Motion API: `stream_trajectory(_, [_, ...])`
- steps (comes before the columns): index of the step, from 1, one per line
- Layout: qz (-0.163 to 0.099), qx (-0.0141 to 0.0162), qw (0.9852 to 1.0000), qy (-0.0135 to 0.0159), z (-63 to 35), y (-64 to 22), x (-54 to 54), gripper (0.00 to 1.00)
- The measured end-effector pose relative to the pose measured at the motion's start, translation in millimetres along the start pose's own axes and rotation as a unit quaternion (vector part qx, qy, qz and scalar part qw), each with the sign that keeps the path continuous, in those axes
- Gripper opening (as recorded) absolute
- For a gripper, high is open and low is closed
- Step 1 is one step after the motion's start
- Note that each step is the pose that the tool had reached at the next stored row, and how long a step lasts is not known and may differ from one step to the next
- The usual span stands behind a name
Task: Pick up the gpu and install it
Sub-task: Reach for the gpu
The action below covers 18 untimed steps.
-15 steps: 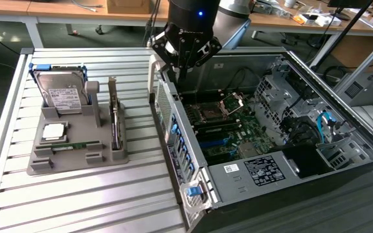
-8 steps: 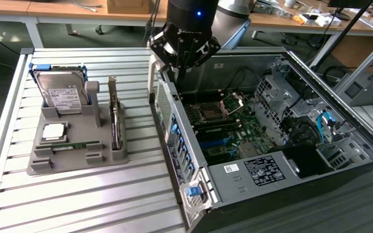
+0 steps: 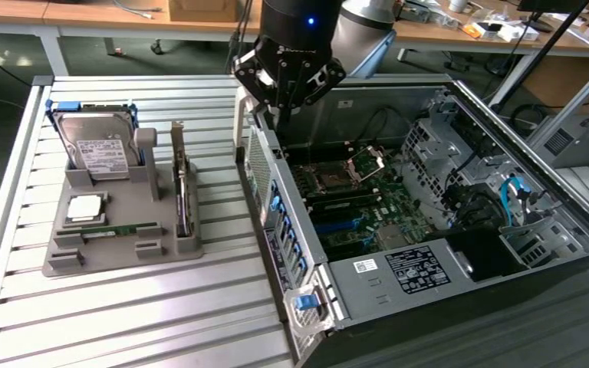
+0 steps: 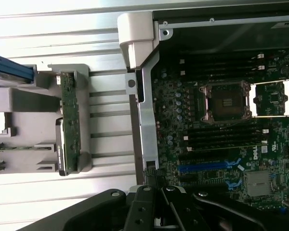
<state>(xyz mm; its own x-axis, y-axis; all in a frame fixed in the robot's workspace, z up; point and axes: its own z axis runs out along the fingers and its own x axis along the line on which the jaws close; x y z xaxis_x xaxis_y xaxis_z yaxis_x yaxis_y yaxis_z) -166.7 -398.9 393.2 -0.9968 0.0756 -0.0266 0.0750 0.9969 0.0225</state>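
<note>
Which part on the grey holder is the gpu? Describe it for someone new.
On the slatted table, at the exterior view's left of the open computer case, sits a grey holder. The gpu stands on edge along the holder's side nearest the case. It is a thin dark card with a silver bracket, unlike the boxy labelled hard drive and the flat green memory stick.

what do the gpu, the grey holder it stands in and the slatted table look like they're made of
gpu: circuit-board laminate, matte, dotted with small components, with a bright strip that looks like bare metal.
grey holder: probably plastic, going by its even matte grey and rounded moulded blocks.
slatted table: likely aluminium, from the pale ribbed profiles with a soft sheen.
</note>
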Motion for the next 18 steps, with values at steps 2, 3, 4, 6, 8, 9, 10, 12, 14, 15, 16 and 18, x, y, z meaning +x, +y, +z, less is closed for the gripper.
stream_trajectory(2, [0.0,0.0,1.0,0.0,0.0,0.0,0.6,0.11])
stream_trajectory(3, [0.0,0.0,1.0,0.0,0.0,-0.1,0.8,0.11])
stream_trajectory(4, [0.0,0.0,1.0,0.0,0.0,-0.1,1.2,0.11])
stream_trajectory(6, [0.0,0.0,1.0,0.0,-0.1,-0.1,1.7,0.11])
stream_trajectory(8, [0.0,0.0,1.0,0.0,-0.1,-0.2,2.1,0.11])
stream_trajectory(9, [0.0,0.0,1.0,0.0,-0.1,-0.2,2.4,0.11])
stream_trajectory(10, [0.0,0.0,1.0,0.0,-0.1,-0.2,2.6,0.11])
stream_trajectory(12, [0.0,0.0,1.0,0.0,-0.1,-0.2,3.0,0.11])
stream_trajectory(14, [0.0,0.0,1.0,0.0,-0.1,-0.3,3.4,0.11])
stream_trajectory(15, [0.0,0.0,1.0,0.0,-0.1,-0.3,3.6,0.11])
stream_trajectory(16, [0.0,0.0,1.0,0.0,-0.1,-0.3,3.8,0.11])
stream_trajectory(18, [0.0,0.0001,1.0,0.0,-0.2,-0.4,4.6,0.11])
